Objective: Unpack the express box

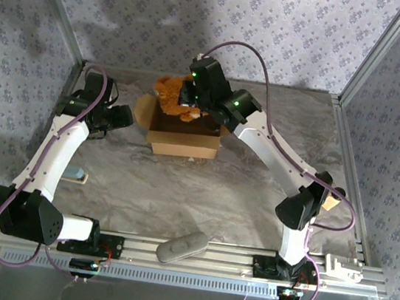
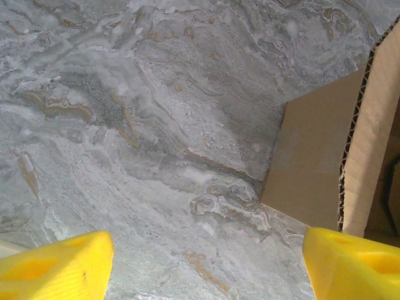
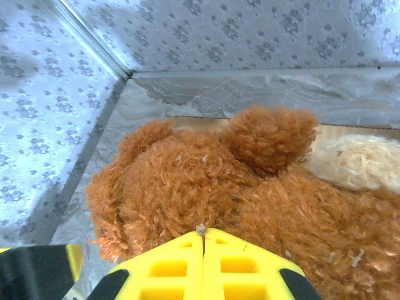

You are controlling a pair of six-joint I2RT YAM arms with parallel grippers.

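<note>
Looking down on a grey marble-patterned tabletop (image 1: 201, 195), veined in white and tan, with pale glare across the middle. Hemmed in at the back and on both sides by walls (image 1: 291, 28) papered in blue-grey with a small flower print, and framed at the back corners by slanting metal posts (image 1: 55, 1). Edged along the near side by a slotted aluminium rail (image 1: 237, 258), with a grey oblong object (image 1: 181, 246) lying on it and a white piece (image 1: 342, 267) at its right end. Finding the express box (image 1: 183, 140) toward the back of the table, slightly left of centre, flaps open, its brown cardboard also at the right edge of the left wrist view. Seeing a fuzzy brown plush toy (image 1: 172, 95) at the box's far left rim. Showing the left gripper (image 2: 207, 256) spread wide above bare marble just left of the box, clasping nothing. Showing the right gripper (image 3: 203, 234) pressed fully together, tips against the toy's fur; impossible to tell whether a tuft is pinched.
</note>
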